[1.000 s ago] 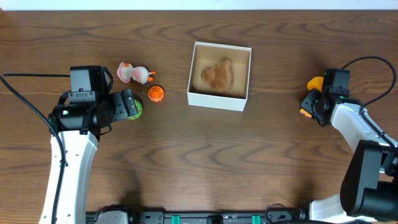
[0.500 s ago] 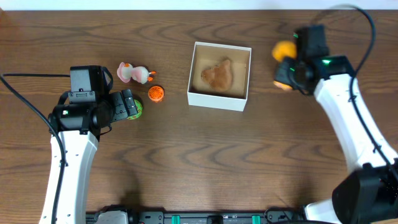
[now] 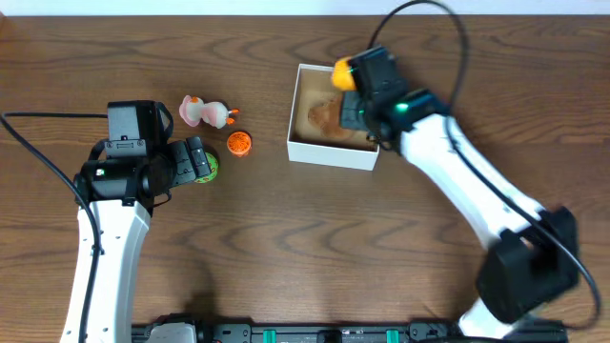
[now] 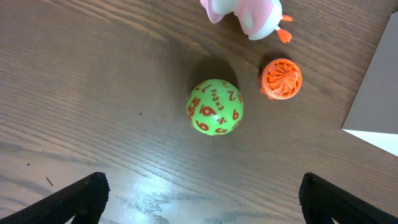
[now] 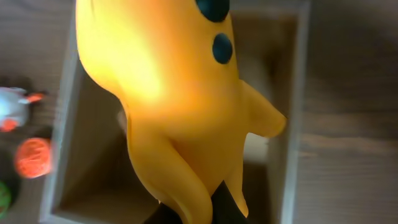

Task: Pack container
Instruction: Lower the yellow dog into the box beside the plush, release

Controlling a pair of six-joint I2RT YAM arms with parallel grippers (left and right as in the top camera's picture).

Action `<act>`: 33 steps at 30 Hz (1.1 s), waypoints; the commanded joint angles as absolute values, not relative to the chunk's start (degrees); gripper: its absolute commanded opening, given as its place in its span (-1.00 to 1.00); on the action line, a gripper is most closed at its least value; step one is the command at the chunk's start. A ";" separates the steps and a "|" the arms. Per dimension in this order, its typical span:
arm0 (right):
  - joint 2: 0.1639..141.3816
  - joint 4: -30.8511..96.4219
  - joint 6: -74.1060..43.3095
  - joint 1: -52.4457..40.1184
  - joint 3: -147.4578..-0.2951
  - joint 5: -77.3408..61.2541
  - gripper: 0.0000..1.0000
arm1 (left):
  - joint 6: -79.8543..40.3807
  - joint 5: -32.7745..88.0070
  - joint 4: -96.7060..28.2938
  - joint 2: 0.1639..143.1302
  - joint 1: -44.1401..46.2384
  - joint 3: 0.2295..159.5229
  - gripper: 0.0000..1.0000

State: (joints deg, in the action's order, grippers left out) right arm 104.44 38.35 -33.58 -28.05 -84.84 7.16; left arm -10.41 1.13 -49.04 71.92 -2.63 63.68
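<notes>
**Packing under way: one toy in, one arriving**

The left claw (image 4: 202, 190), jaws apart, hangs over a green ball (image 4: 215, 107); an orange ball (image 4: 281, 78) and a duck (image 4: 249, 15) lie unpacked on the bench (image 3: 286, 248). Beyond, the box (image 3: 334, 152) mid-bench holds a brown toy (image 3: 331, 112); the right claw (image 3: 355, 90), clamped on a yellow toy (image 5: 180, 93), hovers above it.

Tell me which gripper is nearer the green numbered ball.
Left. The left gripper hangs right at the green ball, jaws open. The right gripper is far off, holding a yellow toy over the container.
</notes>
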 commanded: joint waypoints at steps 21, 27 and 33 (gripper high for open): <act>113.56 46.17 -47.68 -25.06 -84.99 18.24 -0.97 | -9.50 0.89 -49.04 72.29 -2.94 64.77 0.96; 113.60 42.48 -38.65 -20.75 -84.97 16.86 -0.91 | -9.50 0.89 -49.04 72.31 -2.94 64.77 0.96; 113.60 41.45 -27.29 -19.07 -84.97 10.44 -0.83 | -9.50 0.89 -49.06 72.31 -2.94 64.77 0.96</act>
